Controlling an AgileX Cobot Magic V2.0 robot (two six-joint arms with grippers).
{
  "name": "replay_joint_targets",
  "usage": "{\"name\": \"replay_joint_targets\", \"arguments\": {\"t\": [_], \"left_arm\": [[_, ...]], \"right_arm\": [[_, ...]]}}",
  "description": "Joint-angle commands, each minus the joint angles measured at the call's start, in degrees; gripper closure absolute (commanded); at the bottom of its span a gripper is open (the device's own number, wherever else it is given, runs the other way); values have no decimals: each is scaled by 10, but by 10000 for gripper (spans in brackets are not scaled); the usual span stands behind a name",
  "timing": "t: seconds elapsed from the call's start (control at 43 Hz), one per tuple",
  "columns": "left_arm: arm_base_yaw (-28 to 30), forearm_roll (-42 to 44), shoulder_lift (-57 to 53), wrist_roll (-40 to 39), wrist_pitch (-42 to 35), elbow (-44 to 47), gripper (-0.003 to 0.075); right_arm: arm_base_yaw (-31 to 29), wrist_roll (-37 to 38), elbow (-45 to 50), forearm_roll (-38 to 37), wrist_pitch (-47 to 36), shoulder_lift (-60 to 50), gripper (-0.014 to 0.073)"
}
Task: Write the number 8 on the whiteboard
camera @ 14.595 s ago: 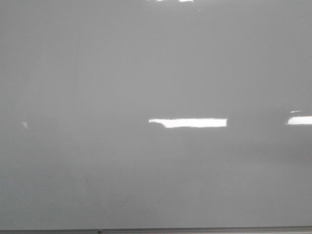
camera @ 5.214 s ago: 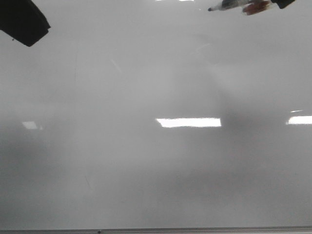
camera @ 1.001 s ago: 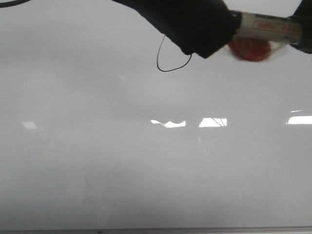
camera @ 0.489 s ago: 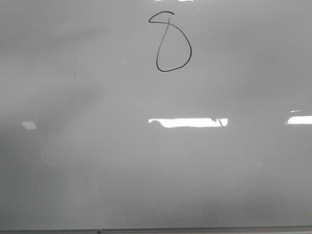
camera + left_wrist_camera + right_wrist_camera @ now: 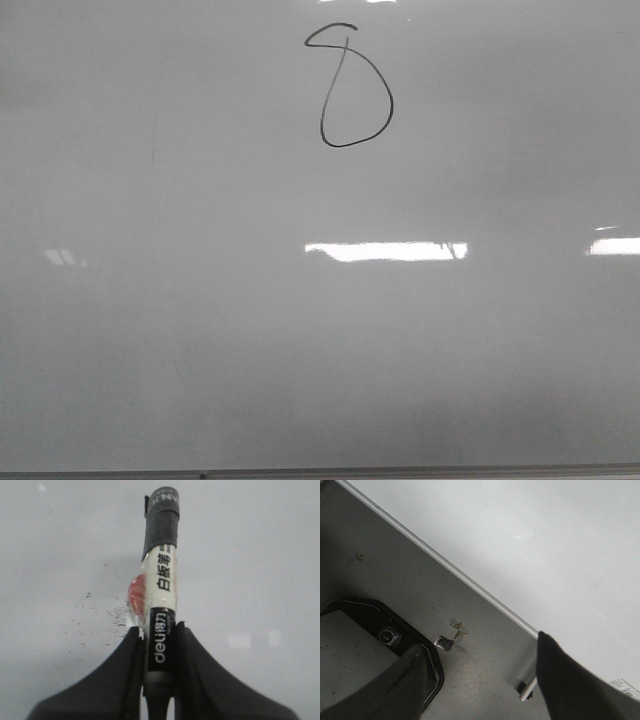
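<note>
The number 8 (image 5: 350, 90) is a thin black marker line near the top middle of the whiteboard (image 5: 320, 320) in the front view: a small hook above one large loop. No gripper shows in the front view. In the left wrist view my left gripper (image 5: 159, 645) is shut on a black-and-white marker (image 5: 161, 595), which points away over the pale board (image 5: 260, 555). In the right wrist view my right gripper (image 5: 480, 680) is open and empty, beside the board's grey edge strip (image 5: 445, 562).
A thin grey edge strip (image 5: 320, 473) runs along the board's near side. Bright light reflections (image 5: 385, 250) lie on the board. In the right wrist view a black camera housing (image 5: 390, 637) and a small taped scrap (image 5: 452, 637) sit on the grey table (image 5: 395, 575).
Earlier the left arm and marker covered the upper part of the figure in the front view. They have withdrawn out of that view, and the whole 8 shows.
</note>
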Motion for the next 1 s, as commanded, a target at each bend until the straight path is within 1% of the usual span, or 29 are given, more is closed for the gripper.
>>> {"name": "replay_joint_targets", "arguments": {"t": [0.0, 0.093, 0.209, 0.303, 0.396, 0.559, 0.698, 0.791, 0.861, 0.978], "left_arm": [[57, -57, 9, 32, -137, 12, 741], [83, -67, 34, 41, -208, 40, 741], [87, -59, 79, 41, -296, 58, 741], [87, -59, 121, 41, -335, 60, 741], [87, -59, 162, 41, -357, 60, 741], [87, -59, 217, 41, -357, 58, 740], [87, -59, 243, 41, -353, 58, 739], [87, -59, 264, 41, -329, 45, 736], [87, -59, 268, 41, -315, 37, 689], [87, -59, 268, 41, -312, 30, 557]], "right_arm": [[-4, 0, -18, -3, -36, -6, 98], [-4, 0, -18, -3, -42, -6, 98], [-4, 0, -18, -3, -51, -6, 98], [-4, 0, -18, -3, -56, -6, 98], [-4, 0, -18, -3, -57, -6, 98], [-4, 0, -18, -3, -57, -6, 98], [-4, 0, -18, -2, -57, -6, 98], [-4, 0, -18, -2, -57, -6, 98], [-4, 0, -18, -2, -57, -6, 98], [-4, 0, -18, -1, -57, -6, 98]]}}
